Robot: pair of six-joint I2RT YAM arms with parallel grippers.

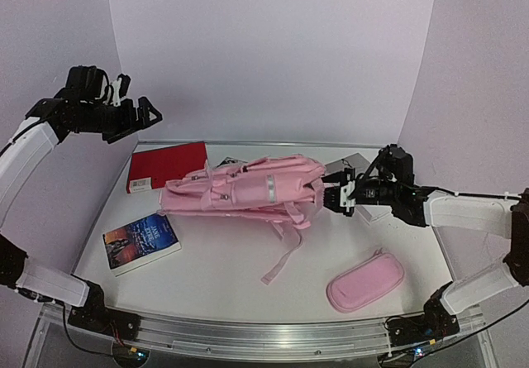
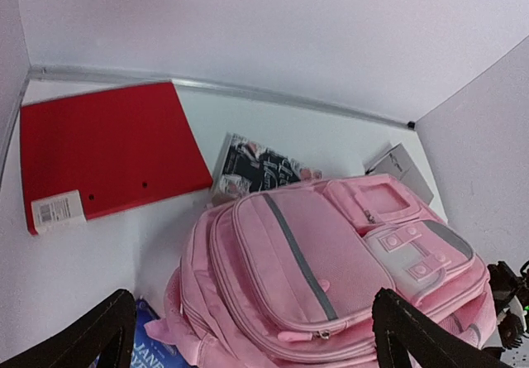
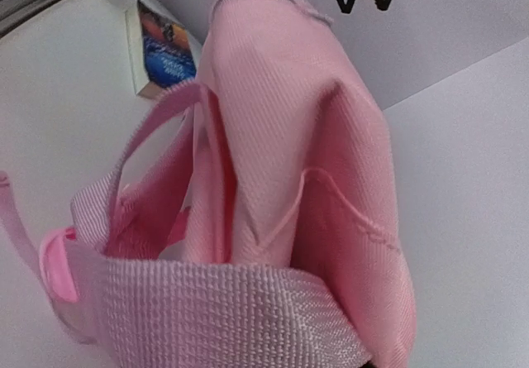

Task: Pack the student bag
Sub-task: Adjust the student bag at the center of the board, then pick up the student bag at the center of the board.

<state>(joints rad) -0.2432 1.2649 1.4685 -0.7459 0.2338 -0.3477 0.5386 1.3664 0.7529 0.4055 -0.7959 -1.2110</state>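
Student bag (image 1: 248,188) lies flat, top end held by right gripper (image 1: 340,196), jaws closed on handle webbing, well below left gripper (image 1: 139,102), jaws wide apart; best pinch handle webbing (image 3: 231,302) squarely before opening.

White table (image 1: 223,277), matte, forms the base of the enclosure. Back wall (image 1: 273,54) plain, pale lilac-white. Left wall (image 1: 50,37) and right wall (image 1: 479,70) are the same tone and meet it at soft vertical corners. Thin metal strip (image 2: 248,89) runs along the foot of the back wall (clearest from the left wrist view). Brushed aluminium rail (image 1: 248,331) borders the table's near edge. Light is even and diffuse with a faint cool tint; shadows on the tabletop are soft-edged and short.
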